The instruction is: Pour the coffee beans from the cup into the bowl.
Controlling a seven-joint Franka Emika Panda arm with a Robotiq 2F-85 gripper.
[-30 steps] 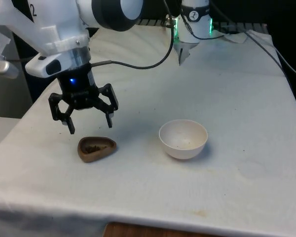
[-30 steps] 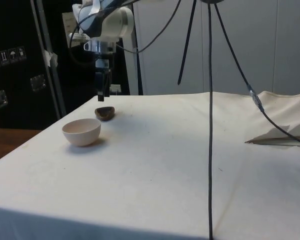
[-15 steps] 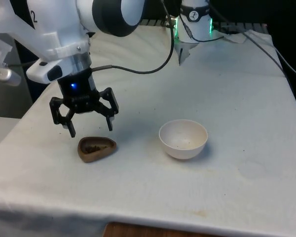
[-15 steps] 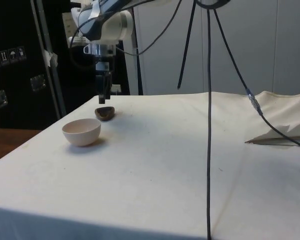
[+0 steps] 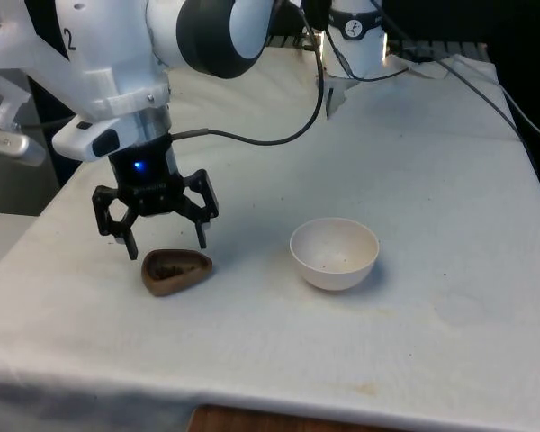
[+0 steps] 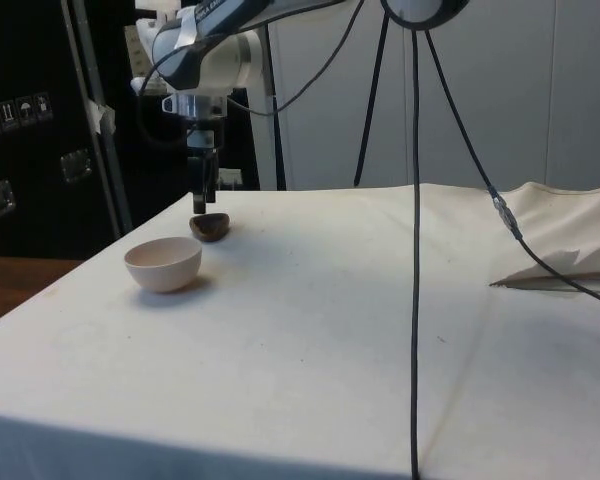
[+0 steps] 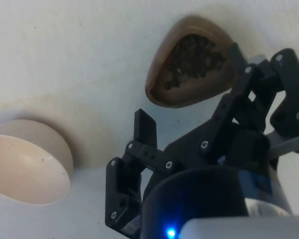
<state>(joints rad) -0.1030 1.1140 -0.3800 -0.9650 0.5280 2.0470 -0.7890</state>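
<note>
None of the beans [image 7: 193, 62] are poured: the brown cup [image 5: 175, 271] sits with some beans in the bottom, bowl [image 5: 334, 253] empty, released claw [image 5: 165, 245] hovering just above the cup.

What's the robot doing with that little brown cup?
The gripper hangs open just above the brown cup, which sits on the white cloth with coffee beans inside. It hasn't grabbed the cup yet. The white bowl waits beside it with no beans poured in.
</note>
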